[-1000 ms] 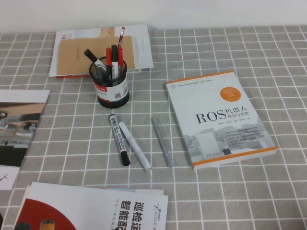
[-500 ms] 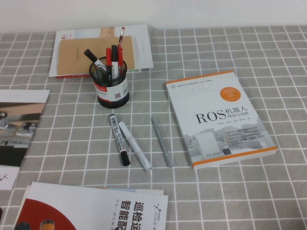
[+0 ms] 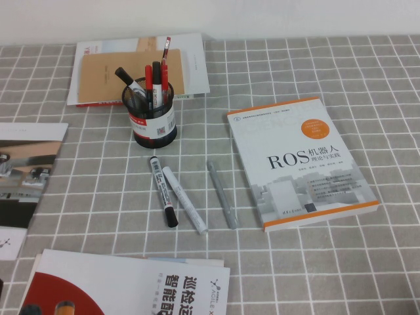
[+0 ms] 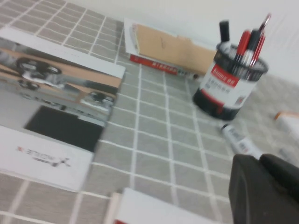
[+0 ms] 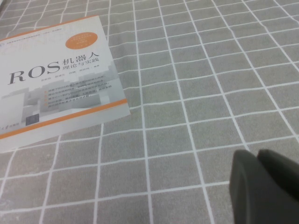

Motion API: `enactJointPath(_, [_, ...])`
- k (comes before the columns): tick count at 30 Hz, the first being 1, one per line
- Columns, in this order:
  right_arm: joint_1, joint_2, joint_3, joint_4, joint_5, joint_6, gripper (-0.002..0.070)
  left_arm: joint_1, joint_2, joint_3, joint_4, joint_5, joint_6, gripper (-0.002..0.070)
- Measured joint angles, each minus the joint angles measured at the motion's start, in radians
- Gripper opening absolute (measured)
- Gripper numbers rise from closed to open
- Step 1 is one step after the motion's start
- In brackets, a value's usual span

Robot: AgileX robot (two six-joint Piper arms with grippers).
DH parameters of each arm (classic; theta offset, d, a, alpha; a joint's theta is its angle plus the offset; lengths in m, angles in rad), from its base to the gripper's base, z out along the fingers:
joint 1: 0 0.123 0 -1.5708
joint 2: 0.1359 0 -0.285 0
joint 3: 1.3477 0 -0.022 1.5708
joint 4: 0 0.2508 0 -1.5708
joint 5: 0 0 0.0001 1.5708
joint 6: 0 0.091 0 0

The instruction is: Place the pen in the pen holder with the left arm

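Observation:
The pen (image 3: 163, 191), a thick marker with a black cap and a printed barrel, lies on the checked cloth just in front of the pen holder (image 3: 155, 118). That holder is a black mesh cup with a red-and-white label, and several pens stand in it. Neither arm shows in the high view. In the left wrist view my left gripper (image 4: 259, 158) is shut and empty, low over the cloth. The pen (image 4: 239, 141) lies well beyond its tips, with the pen holder (image 4: 229, 86) farther on. My right gripper (image 5: 257, 153) is shut and empty over bare cloth.
An all-white marker (image 3: 185, 200) and a slim grey pen (image 3: 222, 195) lie right of the pen. A ROS book (image 3: 302, 161) sits further right. Brochures lie at the left edge (image 3: 26, 177) and the front (image 3: 125, 285). A brown envelope on papers (image 3: 125, 69) lies behind the holder.

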Motion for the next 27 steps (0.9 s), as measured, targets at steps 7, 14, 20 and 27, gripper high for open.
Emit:
enactJointPath(7, [0.0,0.0,0.0,0.0,0.0,0.0,-0.0015,0.0,0.0,0.0,-0.127,-0.053,-0.099,0.0])
enactJointPath(14, [0.0,0.0,0.0,0.0,0.0,0.0,-0.0015,0.0,0.0,0.0,-0.155,-0.134,-0.114,0.0])
enactJointPath(20, [0.0,0.0,0.0,0.0,0.0,0.0,-0.0015,0.0,0.011,-0.031,-0.164,-0.063,-0.125,0.0])
enactJointPath(27, [0.0,0.0,0.0,0.0,0.0,0.0,-0.0015,0.001,0.242,-0.247,-0.164,0.152,-0.122,0.0])
